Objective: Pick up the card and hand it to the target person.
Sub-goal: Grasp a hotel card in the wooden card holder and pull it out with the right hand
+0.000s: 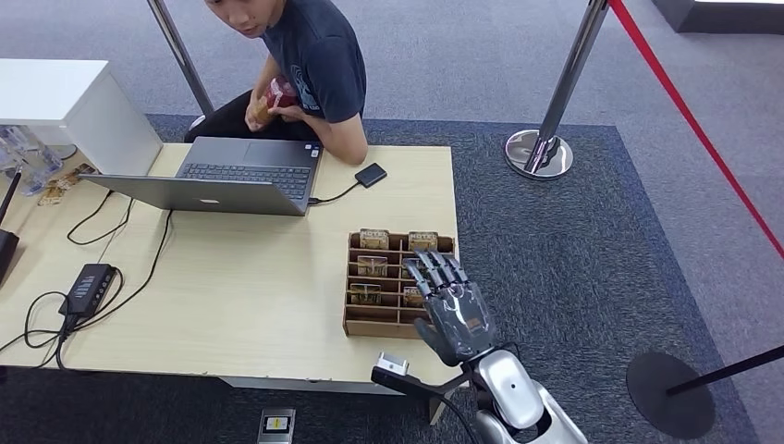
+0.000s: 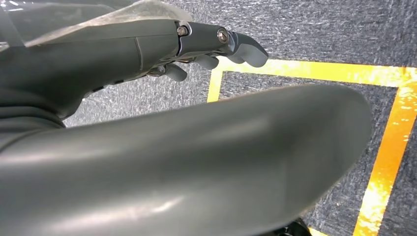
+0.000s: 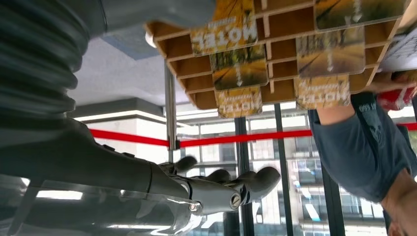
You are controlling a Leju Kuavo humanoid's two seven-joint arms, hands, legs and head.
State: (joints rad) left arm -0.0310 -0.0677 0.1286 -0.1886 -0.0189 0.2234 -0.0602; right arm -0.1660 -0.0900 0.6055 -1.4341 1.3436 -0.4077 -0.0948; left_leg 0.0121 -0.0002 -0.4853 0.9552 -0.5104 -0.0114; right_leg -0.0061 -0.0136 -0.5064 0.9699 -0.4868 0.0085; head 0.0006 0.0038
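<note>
**Wooden card rack under the right robot hand**

Wooden rack (image 1: 393, 282) with small compartments stands on the worktop (image 1: 240, 296), near its right edge and towards the front right corner. Several cards (image 1: 373, 239) stand in the compartments, some in the back row, some in the rows nearer the front. In the right wrist view the cards (image 3: 239, 70) show a yellow picture and the word HOTEL.

Right robot hand (image 1: 453, 310) is over the right part of the rack, its fingers straight and spread, pointing to the back of the worktop. It holds nothing. If the fingers touch a card or only hang above it, I cannot tell. In the right wrist view the same robot hand (image 3: 216, 184) is flat and empty.

Left robot hand (image 2: 206, 46) hangs over grey carpet with yellow tape lines; its fingers are a little bent and nothing is in them.

At the back edge of the worktop sits a person (image 1: 296, 69), holding a red thing with both hands. A grey laptop (image 1: 226, 176) stands open before the person, with a small black drive (image 1: 371, 175) beside it on a cable. A black adapter (image 1: 88, 289) with cables lies near the left edge.
</note>
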